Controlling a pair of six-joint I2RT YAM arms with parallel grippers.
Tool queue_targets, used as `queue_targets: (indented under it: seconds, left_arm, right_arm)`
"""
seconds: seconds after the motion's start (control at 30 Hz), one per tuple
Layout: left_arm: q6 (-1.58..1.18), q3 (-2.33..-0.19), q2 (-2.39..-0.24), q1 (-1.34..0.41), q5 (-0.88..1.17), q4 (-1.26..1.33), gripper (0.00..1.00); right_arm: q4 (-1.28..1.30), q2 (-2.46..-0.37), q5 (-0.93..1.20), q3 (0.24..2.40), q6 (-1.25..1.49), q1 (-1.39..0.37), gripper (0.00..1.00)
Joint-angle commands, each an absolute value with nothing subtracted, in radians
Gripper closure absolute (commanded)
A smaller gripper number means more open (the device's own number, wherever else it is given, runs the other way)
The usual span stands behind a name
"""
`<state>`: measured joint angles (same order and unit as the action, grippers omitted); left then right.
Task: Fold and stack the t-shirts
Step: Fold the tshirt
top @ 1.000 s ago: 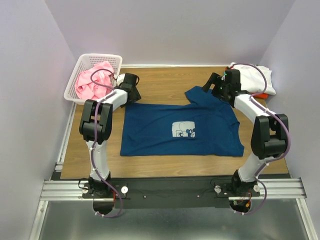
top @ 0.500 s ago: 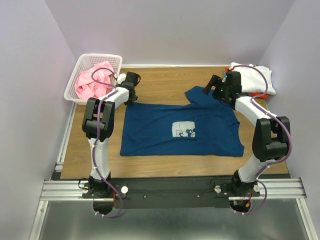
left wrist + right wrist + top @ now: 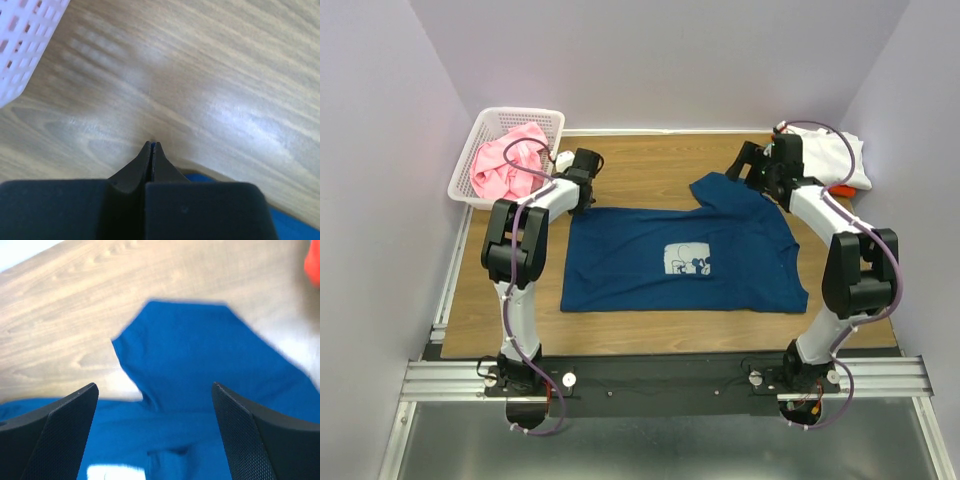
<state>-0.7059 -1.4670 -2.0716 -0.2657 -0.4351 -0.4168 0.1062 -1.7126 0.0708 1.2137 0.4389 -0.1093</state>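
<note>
Black left jaws: we are seeing them pressed fully together on a thin pinch of cloth at a corner of the navy t-shirt (image 3: 680, 258).
Right jaws: spread wide and empty, hovering above the sleeve (image 3: 185, 345).
Risk: we are judging that a shallow pinch risks catching one layer and dragging the flat shirt askew.
Surroundings: the pink t-shirt (image 3: 505, 165) is sitting in the basket (image 3: 525, 112) far left; the white t-shirt (image 3: 835, 152) is lying far right; nothing is blocking the jaws.

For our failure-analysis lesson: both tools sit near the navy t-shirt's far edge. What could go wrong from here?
The left tool is shut over bare table just beside the navy t-shirt; it may miss the cloth. The right tool hangs open over the sleeve, so it might lift only that.
</note>
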Motion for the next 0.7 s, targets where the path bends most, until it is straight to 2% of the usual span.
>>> queue_targets:
  seconds: [0.0,0.5,0.67]
  left_arm:
    - [-0.663,-1.427,-1.968,-0.293,-0.476,-0.376,1.00]
    - [-0.629,-1.374,-1.924,-0.301,-0.445,-0.318,1.00]
    - [-0.626,-1.355,-1.921,-0.302,-0.431,-0.307,1.00]
  right_arm:
    - [0.101,-1.792,0.044,1.327,0.345,-0.106,0.00]
    - [0.147,-2.325,-0.006,1.891,0.034,-0.182,0.02]
    - [0.181,-2.411,0.037,1.940,0.035,-0.189,0.08]
